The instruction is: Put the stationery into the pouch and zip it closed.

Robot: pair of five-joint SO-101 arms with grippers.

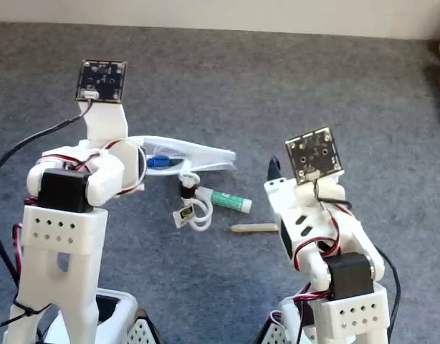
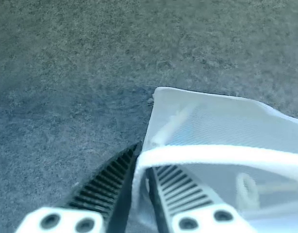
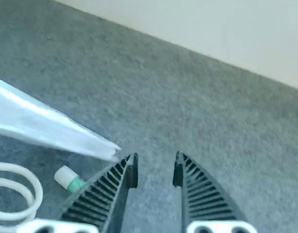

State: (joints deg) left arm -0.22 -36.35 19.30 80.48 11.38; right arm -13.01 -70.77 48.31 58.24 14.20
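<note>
Two arms stand at a grey, carpet-like desk point(image 1: 292, 86). On one side, the left end effector point(image 2: 141, 162) is clamped on the rim of a white see-through pouch point(image 1: 206, 152), with a fold of it pinched between the ribbed fingers point(image 2: 180, 187). From that grip the pouch stretches toward 3 o'clock, and a blue item point(image 1: 157, 161) lies inside it.

At 6 o'clock of the pouch lies a coiled white cable point(image 1: 198, 213) with a black plug and a tag. Its plug end is near the pouch's lower edge. Just beside the cable, at its 3 o'clock, is a green-and-white tube point(image 1: 225, 200). A pale stick point(image 1: 254, 228) lies at 5 o'clock of the tube, apart from it.

Over bare desk at 3 o'clock of the pouch's tip is the right end effector point(image 3: 155, 169), with a narrow gap between its fingers and nothing held. The cable and tube lie between the two arms.
</note>
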